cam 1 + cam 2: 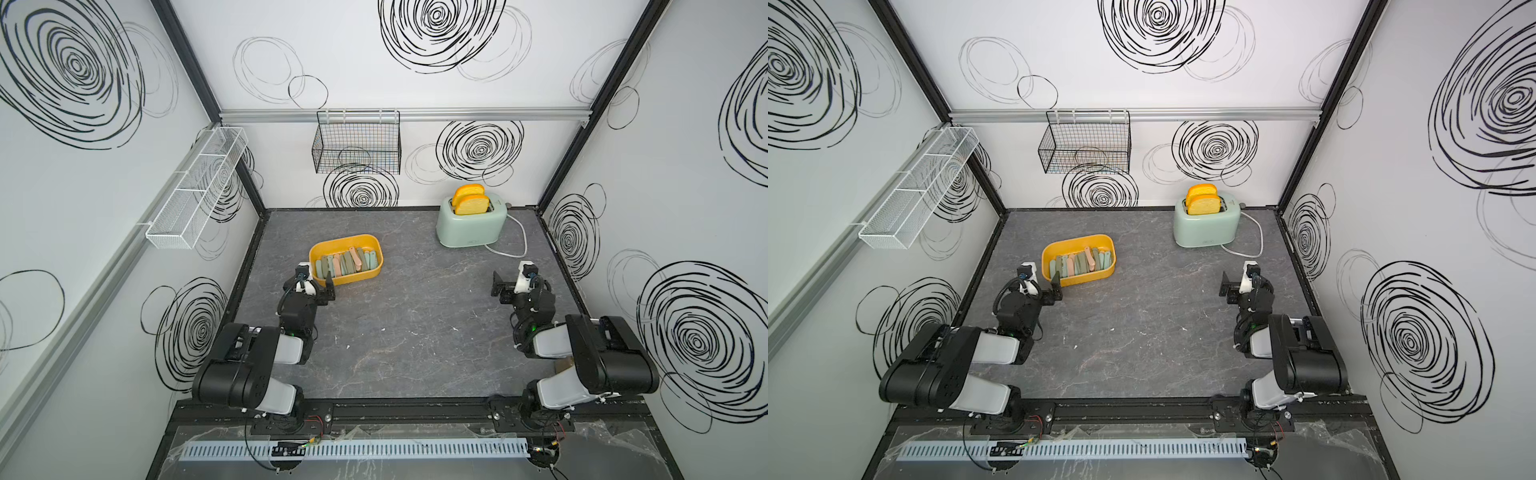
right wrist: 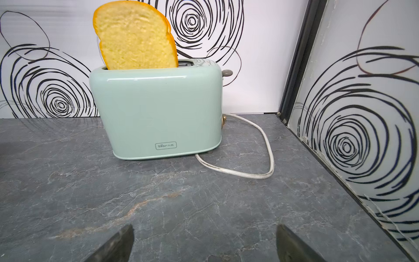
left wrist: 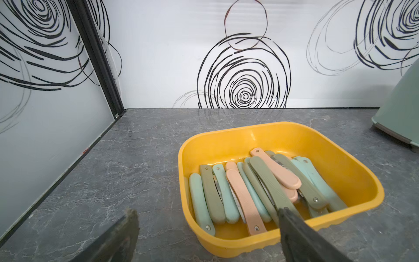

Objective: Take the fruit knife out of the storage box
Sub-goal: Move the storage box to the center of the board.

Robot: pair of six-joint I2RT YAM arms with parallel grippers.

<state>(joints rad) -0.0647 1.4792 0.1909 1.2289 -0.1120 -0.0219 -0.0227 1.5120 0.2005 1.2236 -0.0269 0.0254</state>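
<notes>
Toward the left side of the grey tabletop (image 1: 415,332), the storage box (image 1: 332,246) holds a packed row of folded fruit knives (image 3: 247,192) in mint, olive and peach, lying side by side with a peach one (image 3: 275,169) resting on top. Their long axes run roughly away from the left gripper (image 1: 316,286), which sits just beside the box's near end, jaws spread wide and empty; in the left wrist view one finger (image 3: 294,229) overlaps the near rim. The right gripper (image 1: 505,284), also spread and holding nothing, is well apart, facing the toaster (image 2: 156,113). I judge the left arm the nearer one to reach in. Blades are mostly hidden inside the handles, and the lower knives are partly covered.
</notes>
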